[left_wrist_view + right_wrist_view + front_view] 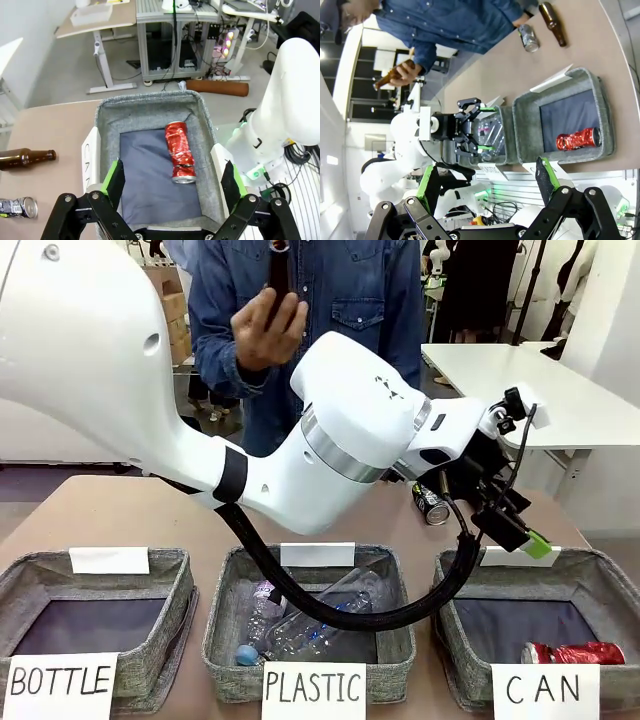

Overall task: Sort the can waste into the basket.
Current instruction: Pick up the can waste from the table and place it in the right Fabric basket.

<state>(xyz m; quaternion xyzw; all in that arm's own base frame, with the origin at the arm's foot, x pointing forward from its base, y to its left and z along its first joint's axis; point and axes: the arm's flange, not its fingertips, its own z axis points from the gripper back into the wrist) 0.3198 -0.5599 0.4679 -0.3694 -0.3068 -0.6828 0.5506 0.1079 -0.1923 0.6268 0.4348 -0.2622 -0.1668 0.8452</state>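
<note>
The dented red can (573, 652) lies on its side in the grey basket (600, 565) signed "CAN" at the front right. My left gripper (510, 515) hangs open above that basket with nothing in it. In the left wrist view its green-padded fingers (115, 176) frame the red can (180, 151) on the basket (150, 102) floor below. The black can (430, 503) lies on the table behind the basket, also seen as the black can (17, 206). My right gripper (485, 176) is open and empty, high up and off to the side of the red can (577, 138) and the basket (530, 125).
The "PLASTIC" basket (225, 610) in the middle holds clear bottles, and the "BOTTLE" basket (175, 585) stands at the left. A brown bottle (25, 158) lies on the table near the black can. The person across the table holds another brown bottle (278, 275) up.
</note>
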